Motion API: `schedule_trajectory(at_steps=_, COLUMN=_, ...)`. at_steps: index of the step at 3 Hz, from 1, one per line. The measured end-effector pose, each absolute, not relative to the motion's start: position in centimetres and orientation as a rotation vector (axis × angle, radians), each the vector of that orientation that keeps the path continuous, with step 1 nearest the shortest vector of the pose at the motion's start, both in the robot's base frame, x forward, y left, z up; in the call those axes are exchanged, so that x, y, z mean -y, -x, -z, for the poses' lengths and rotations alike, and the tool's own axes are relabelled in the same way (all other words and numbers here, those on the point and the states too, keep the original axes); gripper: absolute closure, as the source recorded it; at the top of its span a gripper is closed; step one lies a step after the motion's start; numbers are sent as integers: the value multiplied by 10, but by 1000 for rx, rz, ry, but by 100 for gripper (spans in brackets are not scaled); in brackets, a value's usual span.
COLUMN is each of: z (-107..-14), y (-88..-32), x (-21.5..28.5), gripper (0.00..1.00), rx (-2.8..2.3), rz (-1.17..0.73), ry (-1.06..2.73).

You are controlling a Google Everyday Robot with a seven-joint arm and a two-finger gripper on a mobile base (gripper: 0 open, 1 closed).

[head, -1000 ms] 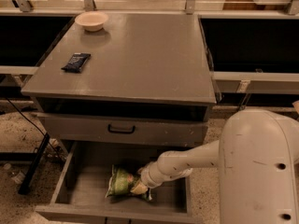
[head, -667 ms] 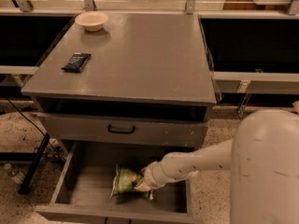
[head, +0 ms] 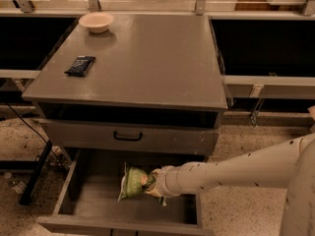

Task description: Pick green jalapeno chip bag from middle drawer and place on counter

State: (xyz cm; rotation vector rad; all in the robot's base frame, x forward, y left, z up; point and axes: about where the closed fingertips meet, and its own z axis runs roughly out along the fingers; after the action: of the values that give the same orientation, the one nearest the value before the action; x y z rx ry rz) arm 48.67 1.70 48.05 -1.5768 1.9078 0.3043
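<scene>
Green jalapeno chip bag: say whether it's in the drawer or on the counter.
Off the counter: the bag hangs over the middle drawer, in the gripper.

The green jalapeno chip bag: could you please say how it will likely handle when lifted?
Probably light and floppy: the green jalapeno chip bag looks crinkled, held by the claw inside the middle drawer. Its foil may slip, so a firm grip seems wise.
</scene>
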Motion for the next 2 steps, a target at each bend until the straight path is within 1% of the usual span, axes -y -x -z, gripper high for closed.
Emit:
schedule_trajectory(at_steps=1, z=-481, y=-487, x=-17, gripper=100, rx=-1908, rz=-304, ry=1576)
schedule_trajectory(at_steps=2, z=-496, y=-489, x=-6, gripper=100, rx=-1885, rz=-245, ry=1518)
